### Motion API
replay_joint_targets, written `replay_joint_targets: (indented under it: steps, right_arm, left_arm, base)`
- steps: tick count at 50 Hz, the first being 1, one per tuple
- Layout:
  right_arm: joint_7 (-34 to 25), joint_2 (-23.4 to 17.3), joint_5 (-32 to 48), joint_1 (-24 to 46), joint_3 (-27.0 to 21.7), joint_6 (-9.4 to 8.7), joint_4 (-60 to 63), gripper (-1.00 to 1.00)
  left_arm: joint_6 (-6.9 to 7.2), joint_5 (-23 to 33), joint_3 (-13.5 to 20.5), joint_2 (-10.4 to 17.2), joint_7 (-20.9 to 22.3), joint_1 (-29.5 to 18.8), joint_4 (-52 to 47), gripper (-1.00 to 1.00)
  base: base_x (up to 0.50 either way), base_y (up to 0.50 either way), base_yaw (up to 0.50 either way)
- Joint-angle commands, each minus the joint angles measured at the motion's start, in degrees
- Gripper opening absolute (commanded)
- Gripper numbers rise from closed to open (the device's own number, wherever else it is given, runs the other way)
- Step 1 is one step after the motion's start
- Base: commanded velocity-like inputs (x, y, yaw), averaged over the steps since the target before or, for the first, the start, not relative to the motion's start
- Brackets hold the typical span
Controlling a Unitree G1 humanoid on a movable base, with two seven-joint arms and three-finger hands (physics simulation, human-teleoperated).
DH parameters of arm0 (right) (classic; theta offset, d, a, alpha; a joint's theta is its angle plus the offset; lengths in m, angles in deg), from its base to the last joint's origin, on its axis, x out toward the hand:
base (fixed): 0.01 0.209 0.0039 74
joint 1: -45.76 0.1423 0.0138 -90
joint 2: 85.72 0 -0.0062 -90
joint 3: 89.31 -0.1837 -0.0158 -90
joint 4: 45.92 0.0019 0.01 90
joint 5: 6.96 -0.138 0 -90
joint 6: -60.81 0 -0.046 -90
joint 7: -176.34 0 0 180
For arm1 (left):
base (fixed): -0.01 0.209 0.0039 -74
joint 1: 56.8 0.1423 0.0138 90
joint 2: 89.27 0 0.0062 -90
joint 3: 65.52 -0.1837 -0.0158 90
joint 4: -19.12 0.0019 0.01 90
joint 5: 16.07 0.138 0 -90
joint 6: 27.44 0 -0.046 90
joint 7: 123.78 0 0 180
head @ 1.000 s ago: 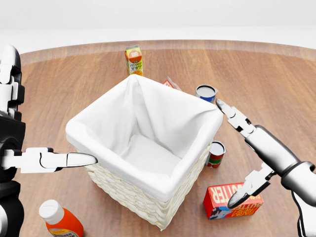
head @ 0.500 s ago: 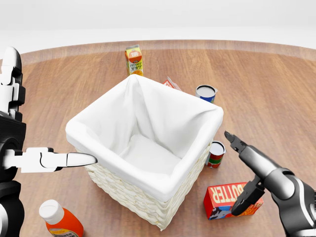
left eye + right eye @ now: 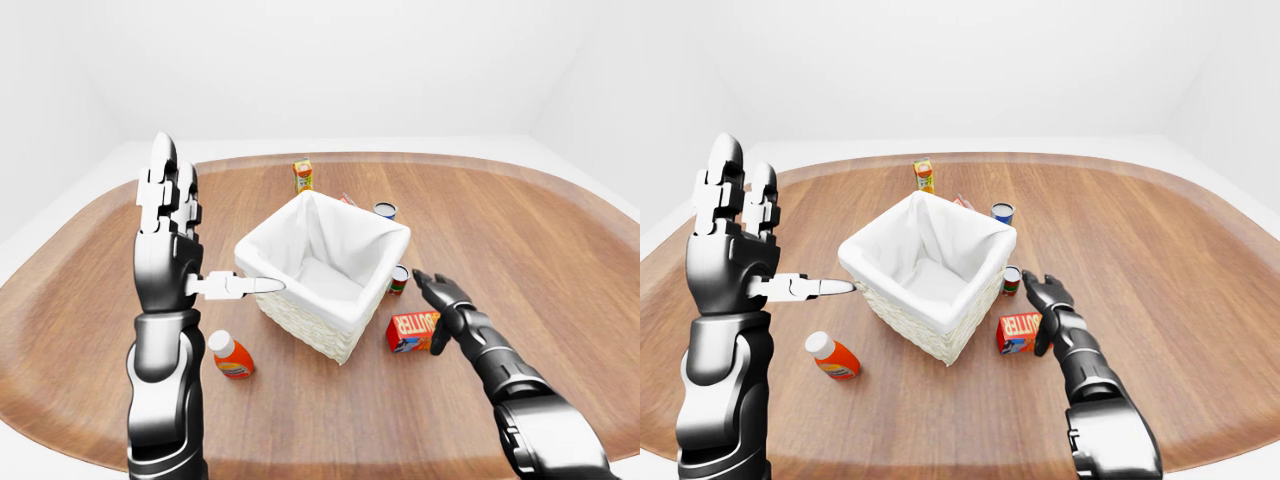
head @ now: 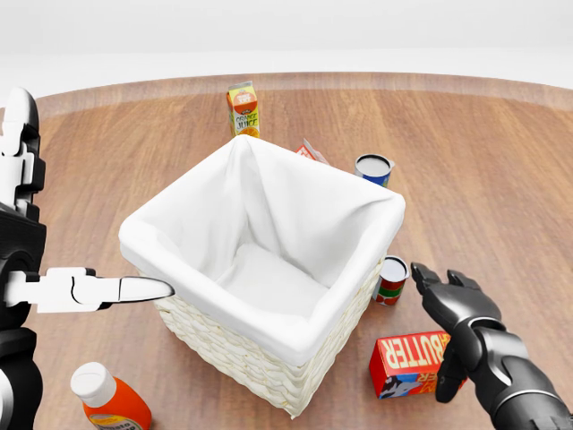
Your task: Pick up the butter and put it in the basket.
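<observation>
Reach stage: butter [image 4: 417, 362] not yet grasped.
Right hand [image 4: 454, 315], lower right of head view, spread open and empty beside box; closing around it needed before basket [image 4: 269, 354].

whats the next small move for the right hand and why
Probably lower the right hand a little further and close its fingers round the butter. The hand is open, right at the box's right end, with nothing gripped yet, and the butter lies on the table beside the basket, not in it.
</observation>
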Motion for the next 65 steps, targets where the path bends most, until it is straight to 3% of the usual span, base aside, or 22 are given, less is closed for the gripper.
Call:
replay_joint_targets:
  steps: [1, 11, 30, 49, 51, 52, 54, 56, 65]
  right_arm:
    - [9.3, 2.0, 8.6, 4.3, 3.5, 0.00, -10.7, 1.00]
    - [11.6, 3.1, 11.9, 4.8, 4.4, 0.00, -12.7, 1.00]
    - [9.7, 5.3, 13.2, 2.4, 3.8, 0.00, -14.9, 1.00]
    - [9.2, 6.8, 16.3, 4.4, 3.7, 0.00, -15.6, 1.00]
    - [9.4, 6.9, 17.3, 4.8, 3.9, 0.00, -15.7, 0.93]
    - [9.3, 7.1, 17.5, 5.0, 3.9, 0.00, -15.8, 0.21]
    - [9.4, 7.4, 17.9, 5.1, 3.8, 0.00, -15.9, -0.51]
    - [9.5, 7.6, 18.0, 5.1, 3.5, 0.00, -15.9, -1.00]
    - [11.5, 7.3, 18.5, 5.0, 2.6, 0.00, -16.1, -1.00]
  left_arm:
    - [0.00, 0.1, -0.1, -0.1, 0.0, 0.3, 0.0, 1.00]
    - [0.00, 0.2, 0.0, -0.2, 0.0, 0.7, -0.3, 1.00]
    - [0.00, 0.3, -0.8, -0.3, 0.0, -0.2, 6.4, 1.00]
    - [0.00, 0.2, -0.5, -0.1, 0.3, 0.1, 7.2, 1.00]
    - [0.00, 0.2, -0.5, -0.1, 0.3, 0.2, 7.2, 1.00]
    - [0.00, 0.2, -0.6, -0.2, 0.2, 0.3, 7.2, 1.00]
    - [0.00, 0.3, -0.8, -0.3, 0.2, 0.4, 7.2, 1.00]
    - [0.00, 0.3, -0.7, -0.3, 0.3, 0.5, 7.3, 1.00]
    - [0.00, 0.3, -0.6, -0.3, 0.3, 0.7, 7.0, 1.00]
  base:
    - [0.00, 0.00, 0.00]
    - [0.00, 0.00, 0.00]
    - [0.00, 0.00, 0.00]
    - [0.00, 0.00, 0.00]
    - [0.00, 0.00, 0.00]
    - [0.00, 0.00, 0.00]
    - [0.00, 0.00, 0.00]
    - [0.00, 0.00, 0.00]
    - [0.00, 0.00, 0.00]
